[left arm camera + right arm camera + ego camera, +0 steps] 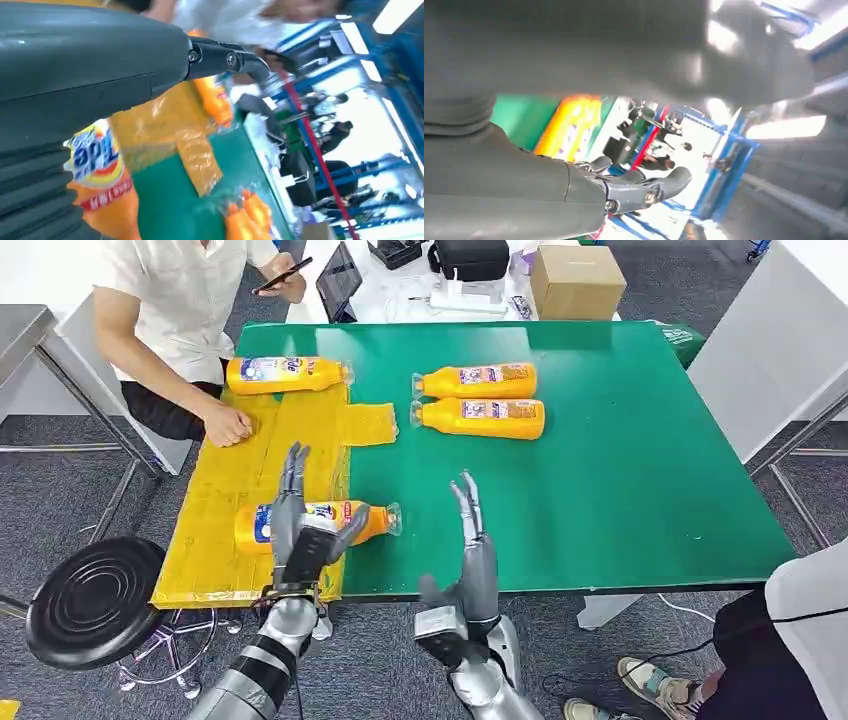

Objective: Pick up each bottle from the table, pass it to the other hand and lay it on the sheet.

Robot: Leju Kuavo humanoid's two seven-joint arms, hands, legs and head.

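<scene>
The fingers (pixel 292 468) of the left hand (pixel 303 530) point up and forward, spread apart, and they grasp nothing; the hand is over the near bottle (pixel 322 523), and I cannot tell if it touches it. This bottle lies on its side, mostly on the yellow sheet (pixel 250 475), with its cap end over the sheet's right edge on the green counter (pixel 620 460). In the left wrist view the same bottle (pixel 102 185) is close under the hand (pixel 90 70), and its blue and red label is visible.

At the left, a person (pixel 175 300) sits beside the counter, one hand (pixel 228 426) resting on the sheet and the other holding a phone (pixel 284 274). A second bottle (pixel 285 374) lies on its side at the far end of the sheet. A black stool (pixel 95 600) stands near the counter's left corner.

Toward the middle, the right hand (pixel 472 560) is raised at the counter's near edge, its fingers (pixel 467 502) straight and released, holding nothing. Farther back, two more bottles (pixel 478 400) lie side by side on the bare counter, just beside each other and well apart from both hands.

Behind the counter a cardboard box (pixel 577 280) stands on a white table.
</scene>
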